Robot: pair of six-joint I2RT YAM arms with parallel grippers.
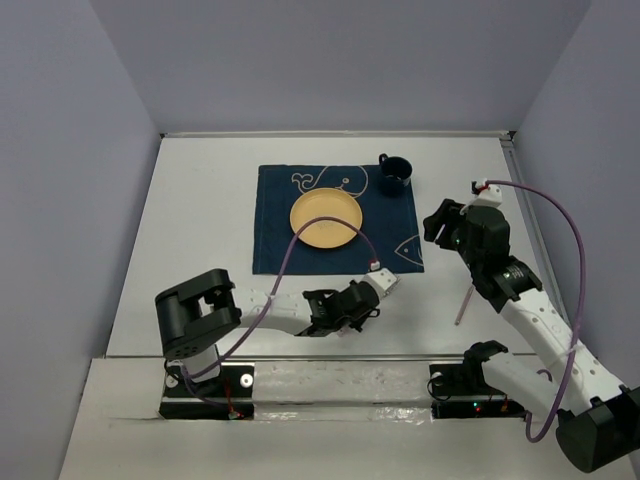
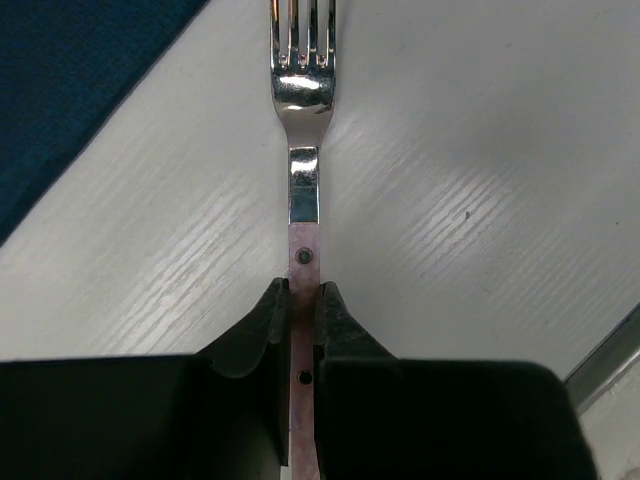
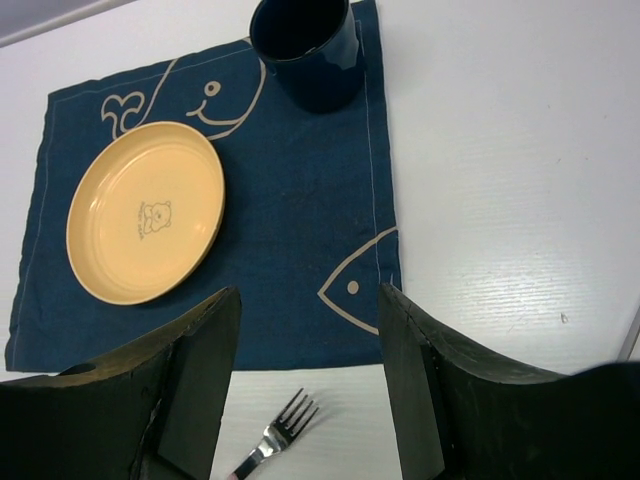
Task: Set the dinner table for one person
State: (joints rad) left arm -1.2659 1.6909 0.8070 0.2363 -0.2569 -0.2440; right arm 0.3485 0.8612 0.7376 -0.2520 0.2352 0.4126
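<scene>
Left gripper [image 2: 303, 296] was clenched on the pink handle of a fork [image 2: 303, 90] and was low over the white surface [image 1: 200, 220], just near the front edge of the navy placemat [image 1: 275, 245]. Whether the fork tines touched the surface I cannot tell from the wrist view. Right gripper [image 3: 307, 295] was released, with its jaws wide apart, and hung above the right part of the surface beside the placemat. A yellow plate [image 1: 326, 220] with a small bear drawing lay on the placemat. A dark blue cup [image 1: 393, 175] stood upright on its far right corner; its inside was too dark to see.
</scene>
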